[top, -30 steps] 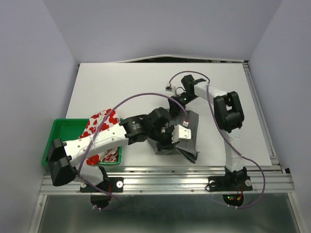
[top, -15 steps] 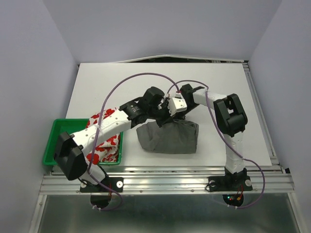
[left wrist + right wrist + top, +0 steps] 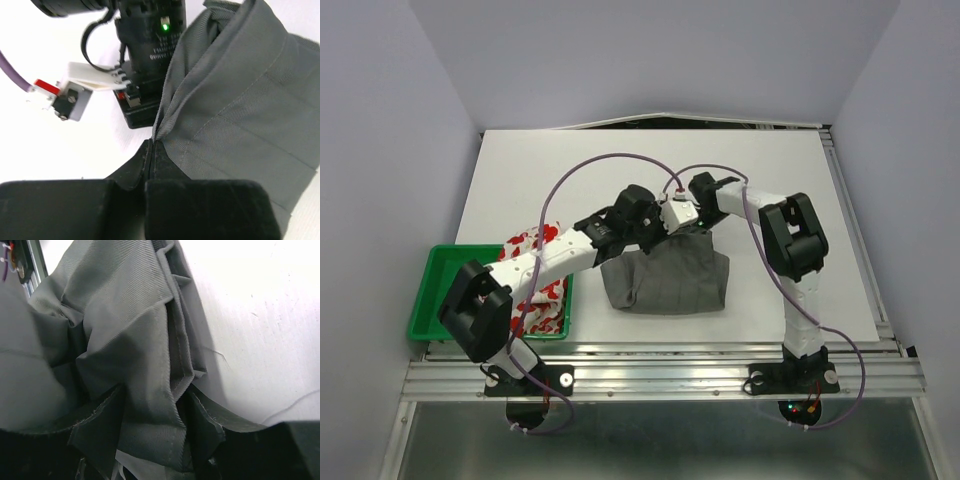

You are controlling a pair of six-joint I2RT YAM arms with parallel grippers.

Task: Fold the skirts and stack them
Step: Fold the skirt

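Both arms are in tight over the middle of the table (image 3: 570, 170), working the far hem of the grey skirt (image 3: 670, 285). The left gripper (image 3: 150, 150) is pinched hard shut on that hem, with the seam running straight into the closed jaws. The right gripper (image 3: 147, 415) stands partly apart with a thick fold of the same grey cloth between its fingers (image 3: 202, 422). Whether it is actually biting down, I cannot tell.

By my reading the task is barely under way. The grey skirt lies as a rumpled rectangle, bunched at the far side, and is not a neat fold yet. The printed skirt (image 3: 548, 310) sits heaped in the green tray (image 3: 435, 290), spilling over its far right corner, with no sign of folding. So there is one fold to finish, a second garment to fetch and fold, and then the stack.

For room, the grey skirt's near edge lies close to the front rim of the table, so there is little slack that way. Bare table opens up behind and to the right. The two wrists are nearly touching, so any pull wants care
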